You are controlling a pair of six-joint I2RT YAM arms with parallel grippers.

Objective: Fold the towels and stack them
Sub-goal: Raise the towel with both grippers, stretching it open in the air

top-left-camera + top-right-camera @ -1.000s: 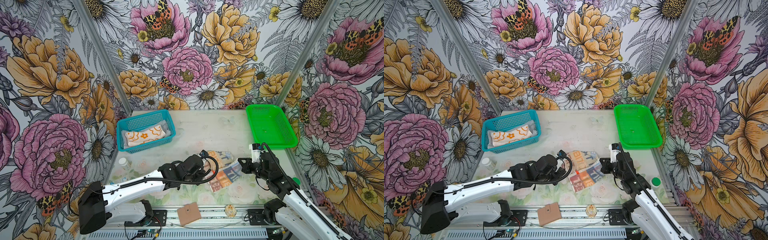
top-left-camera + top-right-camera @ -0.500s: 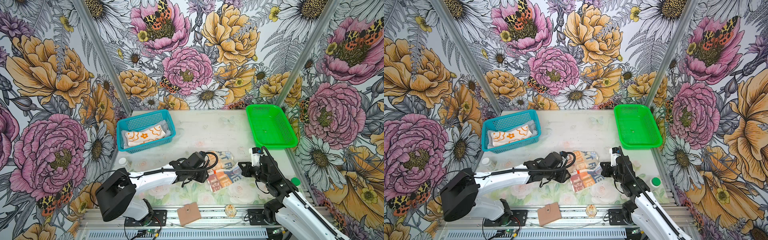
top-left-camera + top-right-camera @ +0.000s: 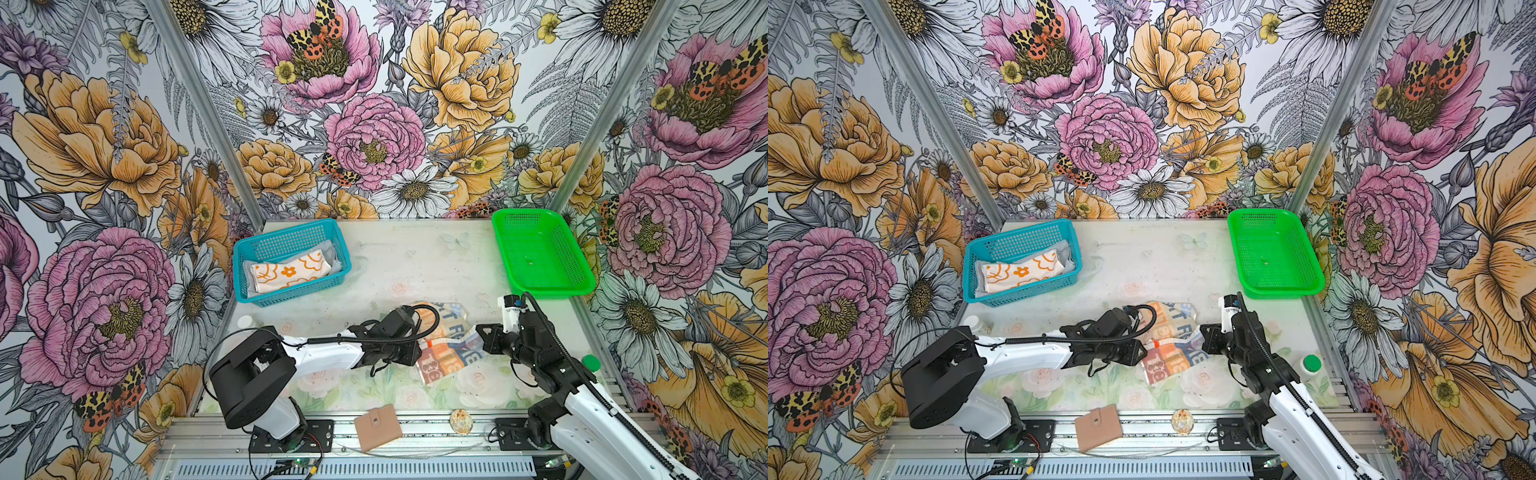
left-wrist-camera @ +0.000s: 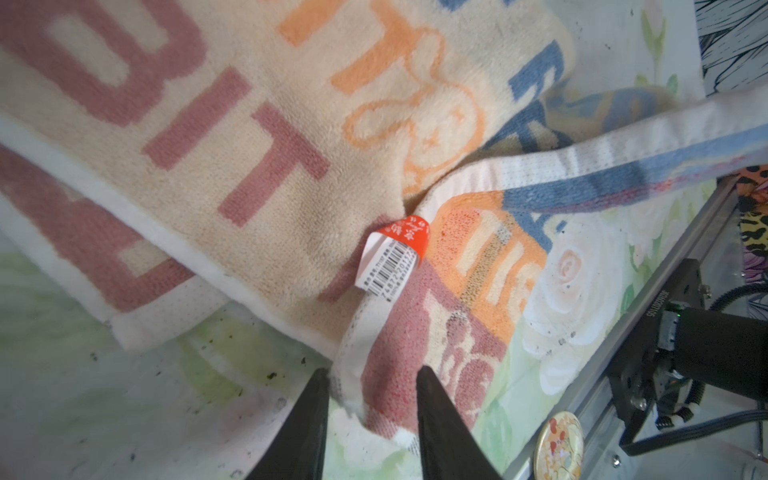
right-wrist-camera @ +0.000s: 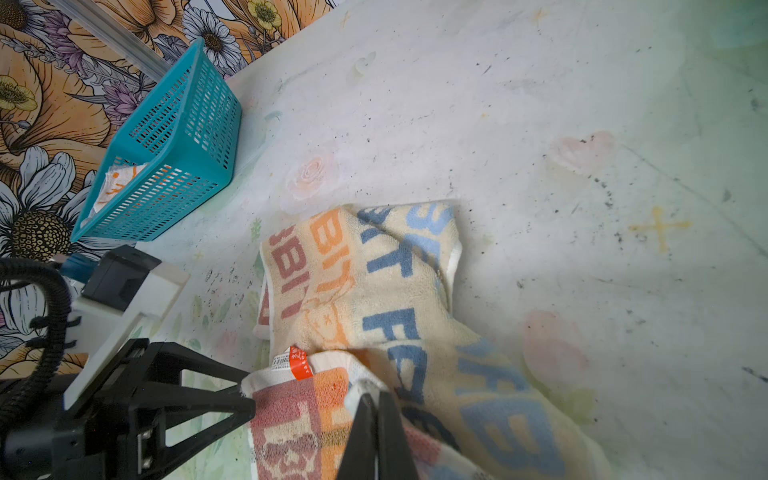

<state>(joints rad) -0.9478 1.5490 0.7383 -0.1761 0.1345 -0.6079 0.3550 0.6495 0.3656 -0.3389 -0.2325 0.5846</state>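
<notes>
Lettered towel [image 3: 446,355], lower centre: left pincer [image 4: 370,380] just dropped to corner, jaws apart astride hem; right pincer [image 5: 376,399] clamped on edge. Fold likely next.

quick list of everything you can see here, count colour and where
lettered towel: 1, beige, orange and blue, front centre of the table, rumpled
flower towel: 1, orange and cream, in the blue basket, on top
grey towel: 1, light grey, in the blue basket, under the flower towel
blue basket: 1, teal blue, back left
green basket: 1, bright green, back right
wallet: 1, tan, front rail
round disc: 1, patterned, front rail, right of the wallet
green-capped bottle: 1, right table edge
white-capped bottle: 1, left table edge
table: 1, pale floral
left gripper: 1, black, open, fingers either side of the lettered towel's hem
right gripper: 1, black, shut on the lettered towel
</notes>
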